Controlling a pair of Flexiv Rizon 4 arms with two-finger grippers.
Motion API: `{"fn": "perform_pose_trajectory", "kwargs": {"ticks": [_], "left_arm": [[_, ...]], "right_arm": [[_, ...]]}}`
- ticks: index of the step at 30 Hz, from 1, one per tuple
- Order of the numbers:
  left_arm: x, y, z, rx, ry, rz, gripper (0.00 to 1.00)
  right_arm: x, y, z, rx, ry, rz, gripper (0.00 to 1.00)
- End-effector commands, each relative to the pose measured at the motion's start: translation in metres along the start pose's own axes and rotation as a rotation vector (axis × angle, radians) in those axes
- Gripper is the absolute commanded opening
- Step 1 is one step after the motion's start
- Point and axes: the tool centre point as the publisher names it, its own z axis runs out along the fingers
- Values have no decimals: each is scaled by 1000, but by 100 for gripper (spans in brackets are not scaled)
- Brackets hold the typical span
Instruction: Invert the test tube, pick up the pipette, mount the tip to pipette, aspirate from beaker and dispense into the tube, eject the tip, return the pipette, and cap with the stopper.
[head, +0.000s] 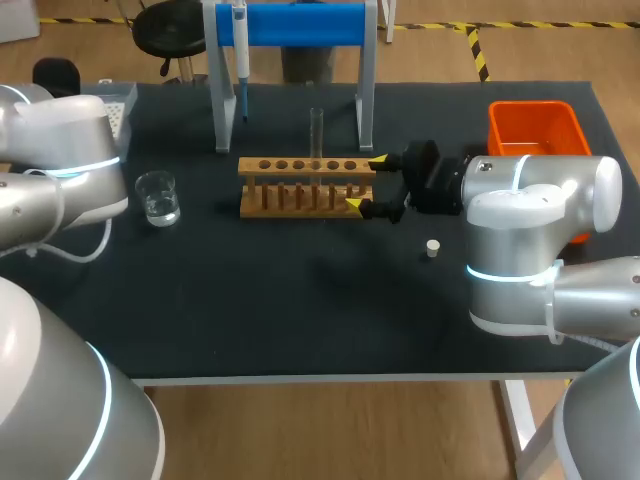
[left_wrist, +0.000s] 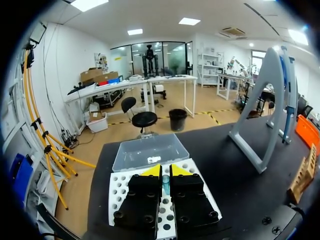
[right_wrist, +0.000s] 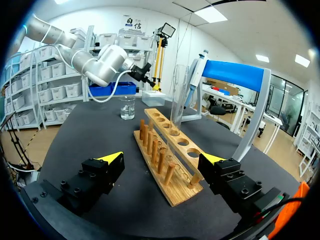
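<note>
Arms: two; the left arm (head: 60, 165) comes in at the table's (head: 300, 300) left edge, the right arm (head: 530, 235) at its right
Right gripper (head: 366, 183): spread wide; its two yellow tips stand on either side of the end of the rack (head: 300, 203); the right wrist view shows a gap on each side, so it grips nothing
Left gripper (left_wrist: 165, 171): clenched, with only a thin slit between its two fingers; it hangs over the tip box (left_wrist: 119, 187); a small bluish thing shows in the slit, and whether it is gripped cannot be told
Test tube (head: 316, 130): one; clear, upright in a hole toward the rack's right half, open end up
Rack: one, wooden; six holes along its top bar by the head view's count; a row of pegs on its near side
Pipette (head: 241, 60): one; hanging upright on the blue-barred stand (head: 300, 24) behind the rack, apart from both grippers
Beaker (head: 158, 197): one; glass, left of the rack, near the left arm
Stopper (head: 432, 248): one; small and pale, alone on the table between the rack and the right arm
Tip box: one; white and perforated, with a clear lid (left_wrist: 149, 150) just beyond it
Orange bin (head: 535, 128): one; at the far right corner
</note>
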Motion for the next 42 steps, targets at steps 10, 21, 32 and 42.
{"fn": "perform_pose_trajectory", "kwargs": {"ticks": [10, 21, 32, 42], "left_arm": [[0, -10, -9, 14, -17, 22, 0], [-1, -19, -15, 18, -36, 44, 0], [-1, -28, -19, 33, -50, 61, 0], [3, -37, -32, 51, -51, 78, 0]], "right_arm": [[0, 0, 0, -1, 0, 0, 100], [0, 0, 0, -1, 0, 0, 100], [0, 0, 0, -1, 0, 0, 100], [0, 0, 0, -1, 0, 0, 100]]}}
